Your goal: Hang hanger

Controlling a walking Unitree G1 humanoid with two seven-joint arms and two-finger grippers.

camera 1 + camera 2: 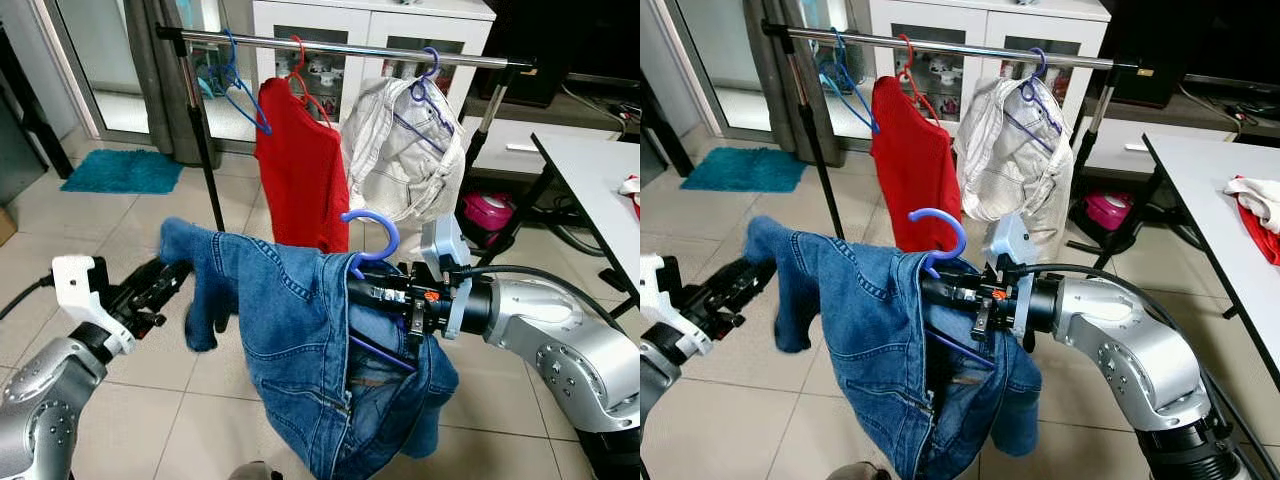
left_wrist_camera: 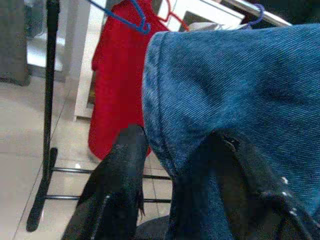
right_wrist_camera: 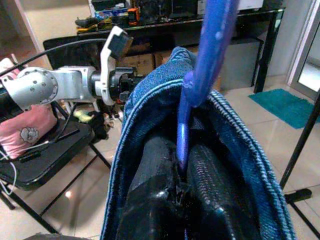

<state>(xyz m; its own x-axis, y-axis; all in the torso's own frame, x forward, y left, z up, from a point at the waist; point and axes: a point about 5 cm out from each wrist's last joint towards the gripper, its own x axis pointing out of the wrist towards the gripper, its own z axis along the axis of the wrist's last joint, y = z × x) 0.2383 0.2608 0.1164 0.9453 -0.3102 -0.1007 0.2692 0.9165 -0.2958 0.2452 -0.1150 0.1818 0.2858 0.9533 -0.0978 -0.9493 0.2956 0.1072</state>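
A clothes rail (image 1: 340,45) spans the far side, carrying a red garment (image 1: 300,170) and a white garment (image 1: 405,150). Near it, a blue denim jacket drapes over a purple hanger (image 1: 372,238). The right claw (image 3: 181,170) is clenched on the hanger's neck; the left claw (image 2: 175,200) is open at a jacket sleeve at left.

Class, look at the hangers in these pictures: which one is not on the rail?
The purple hanger carrying the blue denim jacket, gripped by the right gripper. The others hook over the rail.
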